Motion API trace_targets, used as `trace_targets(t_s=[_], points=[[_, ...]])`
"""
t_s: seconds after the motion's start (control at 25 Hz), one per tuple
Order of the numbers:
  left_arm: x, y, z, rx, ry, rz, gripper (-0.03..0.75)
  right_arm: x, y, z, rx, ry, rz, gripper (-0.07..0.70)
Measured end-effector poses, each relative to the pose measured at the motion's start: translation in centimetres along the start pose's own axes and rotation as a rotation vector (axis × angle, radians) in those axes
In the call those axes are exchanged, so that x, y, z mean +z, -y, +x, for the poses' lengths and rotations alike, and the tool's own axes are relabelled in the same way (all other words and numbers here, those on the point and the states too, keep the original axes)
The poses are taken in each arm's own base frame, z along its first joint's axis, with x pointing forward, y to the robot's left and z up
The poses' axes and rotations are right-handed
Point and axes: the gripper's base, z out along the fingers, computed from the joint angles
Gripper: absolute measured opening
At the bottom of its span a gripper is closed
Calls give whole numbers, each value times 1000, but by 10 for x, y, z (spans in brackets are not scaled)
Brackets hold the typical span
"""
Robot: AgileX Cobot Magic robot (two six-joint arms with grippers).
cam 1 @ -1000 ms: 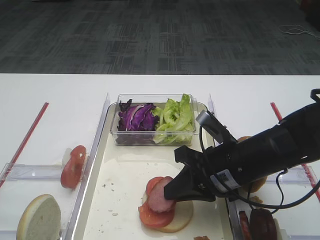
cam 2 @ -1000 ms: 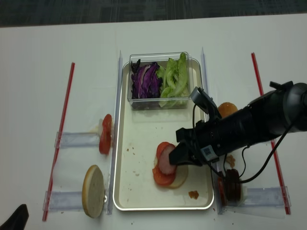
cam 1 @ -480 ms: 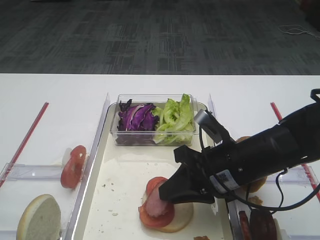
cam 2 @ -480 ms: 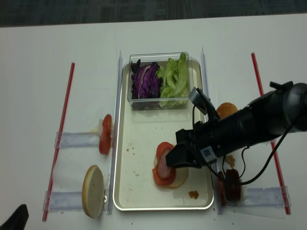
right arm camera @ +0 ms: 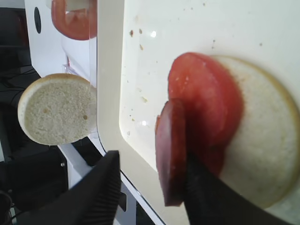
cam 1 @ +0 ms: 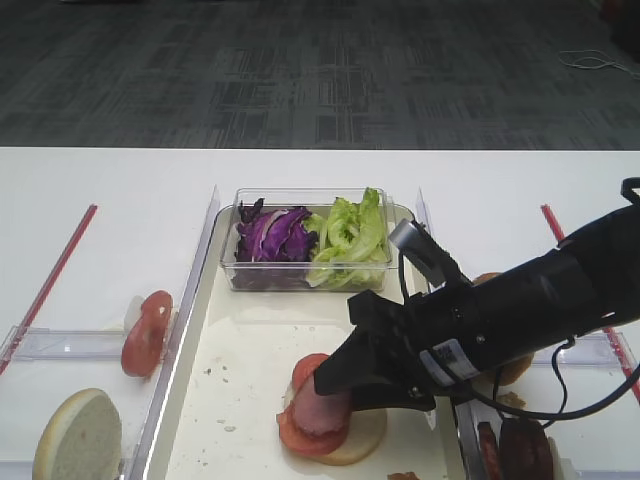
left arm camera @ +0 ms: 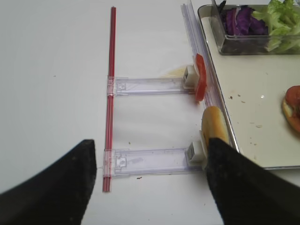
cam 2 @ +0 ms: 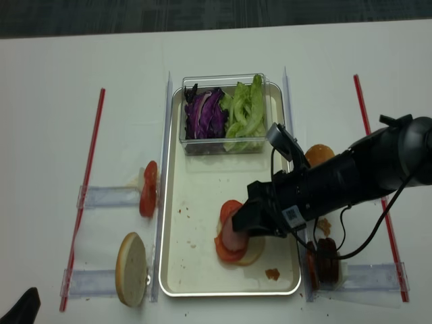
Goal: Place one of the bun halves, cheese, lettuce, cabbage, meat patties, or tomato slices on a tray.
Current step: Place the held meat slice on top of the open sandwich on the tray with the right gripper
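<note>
On the cream tray (cam 2: 196,263) lies a bun half (right arm camera: 267,154) topped with tomato slices (right arm camera: 211,98). A meat patty (right arm camera: 171,150) stands on edge on the tomato and leans against one finger of my right gripper (right arm camera: 152,161). The jaws are open, with a gap between the other finger and the patty. From above, the right gripper (cam 2: 239,223) sits over the patty (cam 2: 229,233). My left gripper (left arm camera: 151,154) hangs open and empty over the table left of the tray. Cabbage (cam 1: 272,235) and lettuce (cam 1: 348,240) fill a clear tub. Cheese is out of view.
Left of the tray, clear holders carry another bun half (cam 2: 131,268) and tomato slices (cam 2: 148,191). On the right, more patties (cam 2: 327,260) and a bun (cam 2: 317,154) sit beside the arm. Red strips (cam 2: 91,175) run along both table sides.
My right gripper's jaws have spread apart from being shut on the patty. The patty has sunk lower onto the tomato slices. The left arm has not moved.
</note>
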Motion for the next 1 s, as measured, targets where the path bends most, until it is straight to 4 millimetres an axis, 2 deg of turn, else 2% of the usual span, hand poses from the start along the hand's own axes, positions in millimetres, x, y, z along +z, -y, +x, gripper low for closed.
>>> trace_targets(t_s=[0.12, 0.24, 0.8, 1.0], points=[[0, 0, 0, 0, 0, 0, 468, 0, 1, 0, 25, 4, 7, 397], [0, 0, 0, 0, 0, 0, 468, 0, 1, 0, 42, 6, 11, 414], [0, 0, 0, 0, 0, 0, 468, 0, 2, 1, 60, -6, 24, 416], [0, 0, 0, 0, 0, 0, 468, -7, -5, -2, 39, 32, 48, 416]])
